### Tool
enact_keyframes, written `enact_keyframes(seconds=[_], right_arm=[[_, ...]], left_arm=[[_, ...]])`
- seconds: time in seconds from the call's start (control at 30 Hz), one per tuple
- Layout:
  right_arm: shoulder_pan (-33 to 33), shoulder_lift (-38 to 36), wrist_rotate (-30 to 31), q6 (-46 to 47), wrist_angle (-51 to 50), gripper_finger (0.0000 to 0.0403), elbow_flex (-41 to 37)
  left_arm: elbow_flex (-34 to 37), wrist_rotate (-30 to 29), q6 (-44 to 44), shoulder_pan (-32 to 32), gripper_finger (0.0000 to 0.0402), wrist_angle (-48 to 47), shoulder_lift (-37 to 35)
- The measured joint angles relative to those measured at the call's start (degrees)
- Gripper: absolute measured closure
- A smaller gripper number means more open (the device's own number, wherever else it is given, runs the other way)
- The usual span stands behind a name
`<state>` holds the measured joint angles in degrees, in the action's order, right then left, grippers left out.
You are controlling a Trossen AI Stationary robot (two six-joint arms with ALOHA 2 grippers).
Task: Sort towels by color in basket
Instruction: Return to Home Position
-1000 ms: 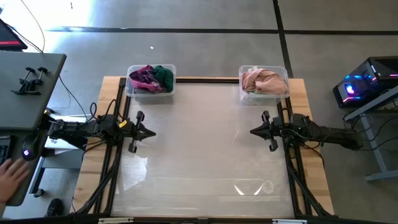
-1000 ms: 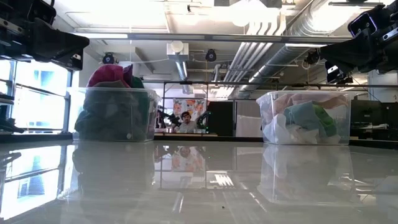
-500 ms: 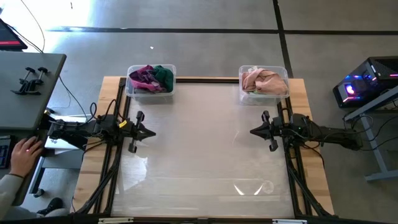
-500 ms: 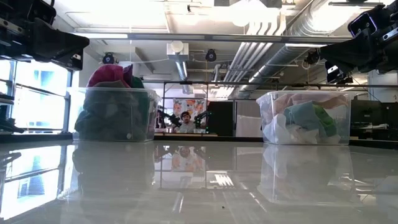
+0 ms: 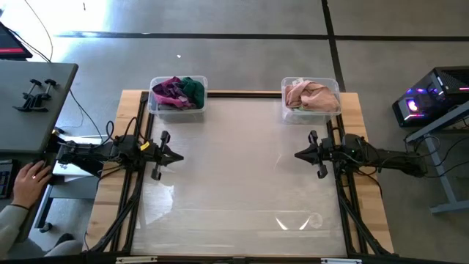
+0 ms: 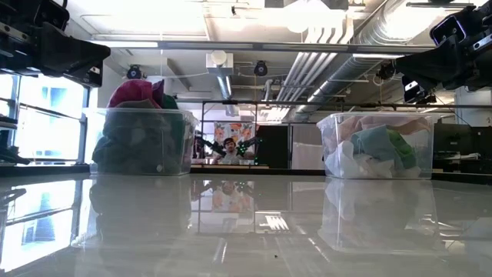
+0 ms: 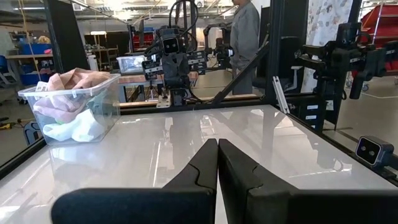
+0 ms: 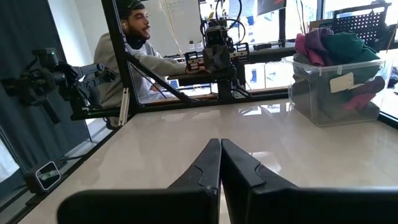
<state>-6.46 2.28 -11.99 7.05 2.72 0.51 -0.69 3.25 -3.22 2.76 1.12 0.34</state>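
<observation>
The towels lie piled in two clear bins at the table's far edge. The left bin [image 5: 177, 95] holds magenta, purple and dark green cloths [image 8: 333, 46]. The right bin [image 5: 311, 97] holds peach-pink cloths on top, with pale teal and white ones lower down [image 6: 377, 146]. My left gripper [image 5: 179, 156] hovers shut over the table's left side, pointing toward the middle. My right gripper [image 5: 297, 155] hovers shut over the right side, facing it. Both are clear of the bins and of the towels.
Between the two grippers the glossy white tabletop [image 5: 234, 183] stretches bare. A person's hand [image 5: 29, 180] rests on a desk left of the table. Another person [image 8: 134, 46] sits beyond the table's far edge. Camera stands rise at the table's sides.
Both arms have kept still. Only the person's hand at the desk left of the table has shifted a little.
</observation>
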Motion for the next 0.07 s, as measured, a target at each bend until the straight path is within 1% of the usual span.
enact_keyframes(seconds=[0.07], right_arm=[[0.00, 0.00, 0.00, 0.00, -0.01, 0.0402, 0.00]], left_arm=[[0.00, 0.00, -0.01, 0.00, 0.0401, 0.01, 0.00]])
